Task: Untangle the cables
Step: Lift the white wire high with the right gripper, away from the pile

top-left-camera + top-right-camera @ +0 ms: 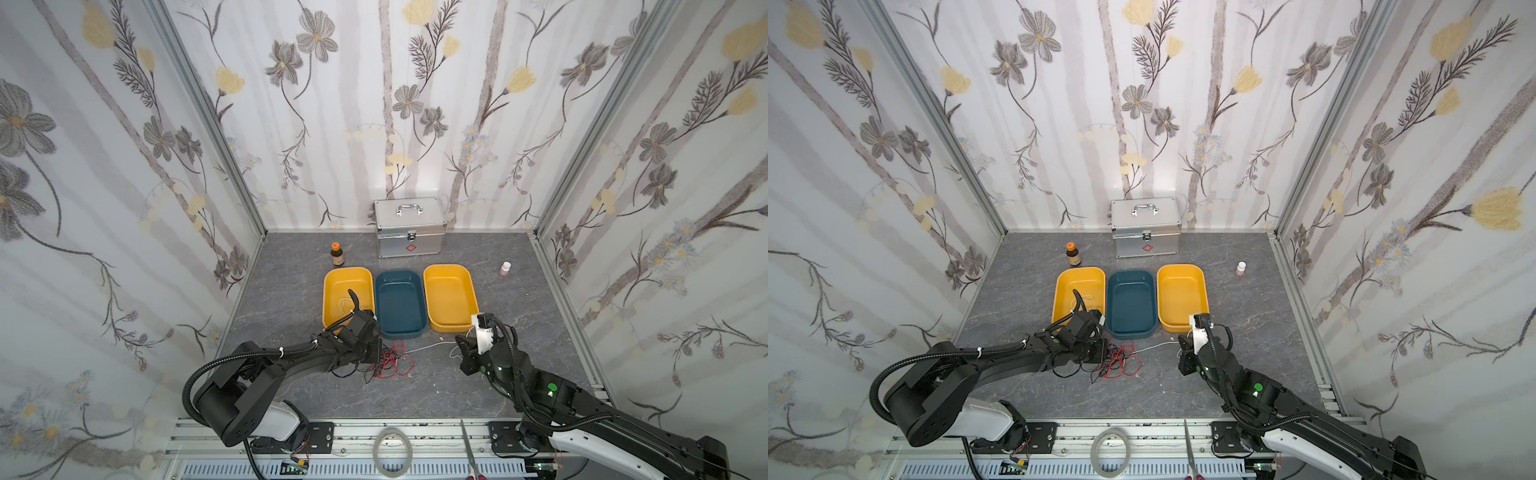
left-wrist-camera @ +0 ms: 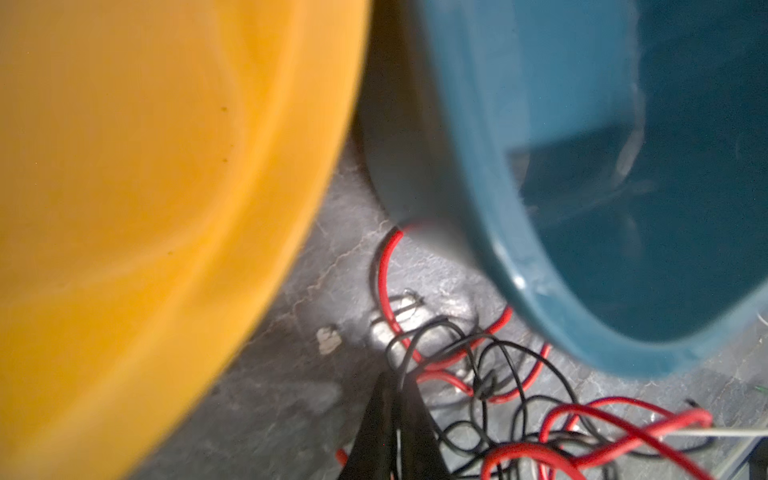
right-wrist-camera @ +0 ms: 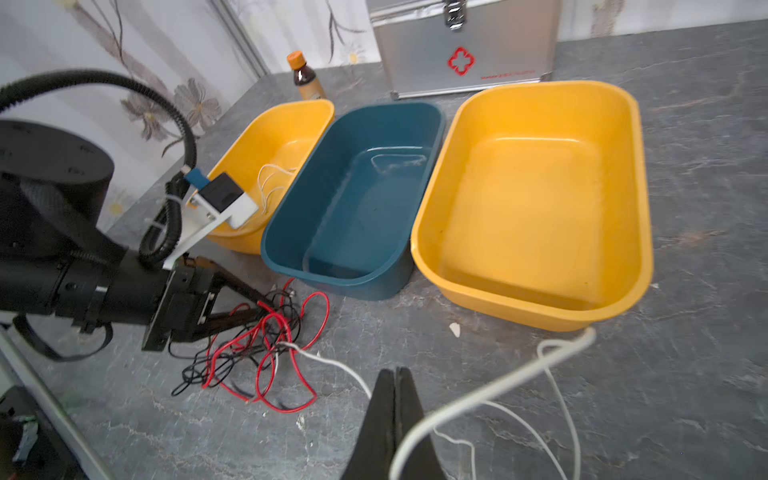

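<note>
Grey marble-patterned tabletop [image 1: 291, 299] carries a tangle of thin red and black cables [image 1: 392, 361] just in front of a dark blue plastic tub [image 1: 402, 335]. The left gripper [image 3: 266, 308] is pinched closed on that tangle. The right gripper [image 3: 395, 372] is closed on a thin white cable [image 3: 498, 383] trailing from it.

Both top views are evenly and brightly lit, with soft shadows and walls [image 1: 83, 208] bent at the edges. In the left wrist view the yellow tub [image 2: 145, 208] and blue tub [image 2: 540, 124] are blurred.
</note>
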